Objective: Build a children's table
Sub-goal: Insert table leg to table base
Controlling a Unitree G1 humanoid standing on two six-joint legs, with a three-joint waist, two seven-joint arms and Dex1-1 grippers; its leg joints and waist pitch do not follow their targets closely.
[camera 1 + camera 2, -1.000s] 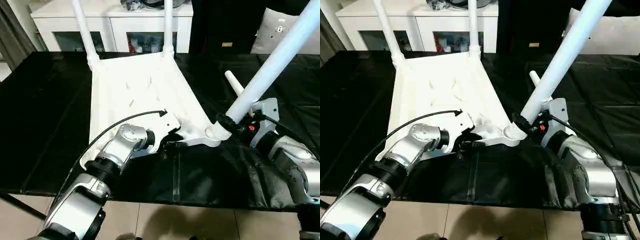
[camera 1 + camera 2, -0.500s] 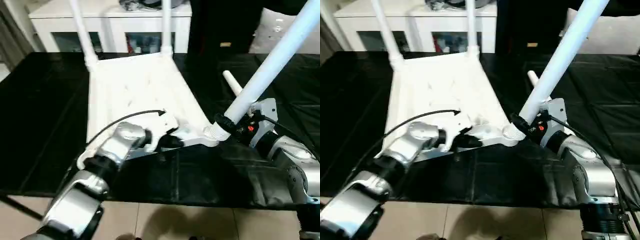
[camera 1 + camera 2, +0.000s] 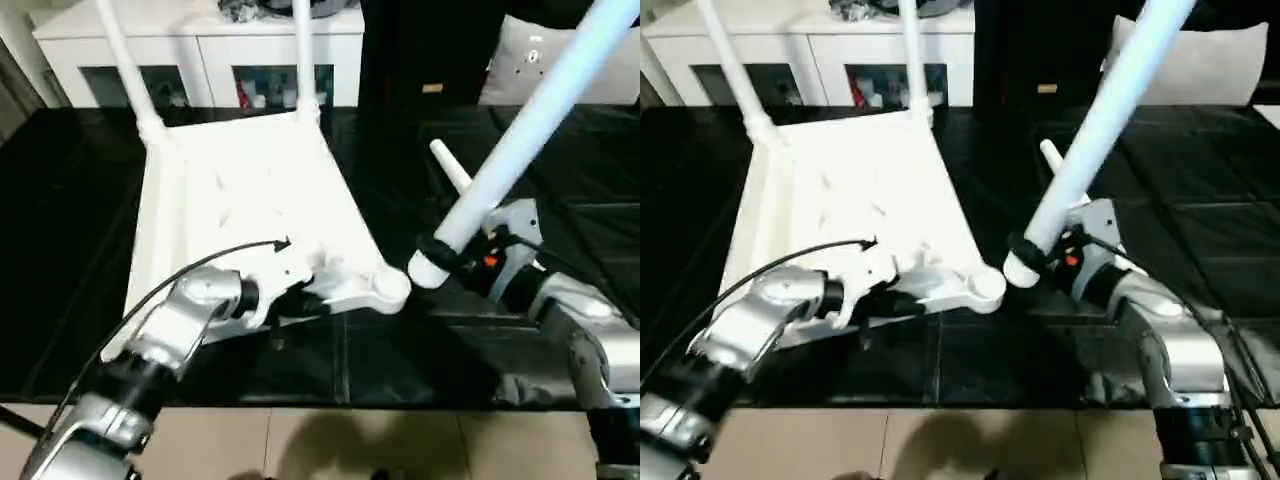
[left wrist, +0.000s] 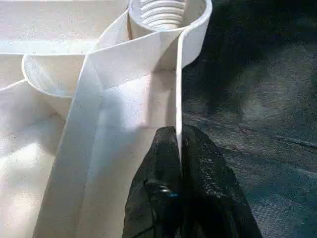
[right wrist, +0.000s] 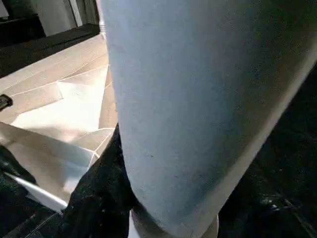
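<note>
Two legs (image 3: 120,62) already stand in my upturned white table top (image 3: 240,200) at 11 o'clock; left gripper (image 4: 179,148) pinches its rim, right gripper (image 3: 440,262) clamps a third leg (image 3: 520,140), tip cropped

Nothing readable anywhere tbh, no labels, brand names, numbers or signs legible on anything in these shots.

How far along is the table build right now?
Two legs already stand in the far sockets of the upturned top. In hand: the left gripper pinches the top's near rim, and the right gripper holds a third leg tilted, its end just beside the open near socket. Left: seating it, then the fourth leg lying behind.
</note>
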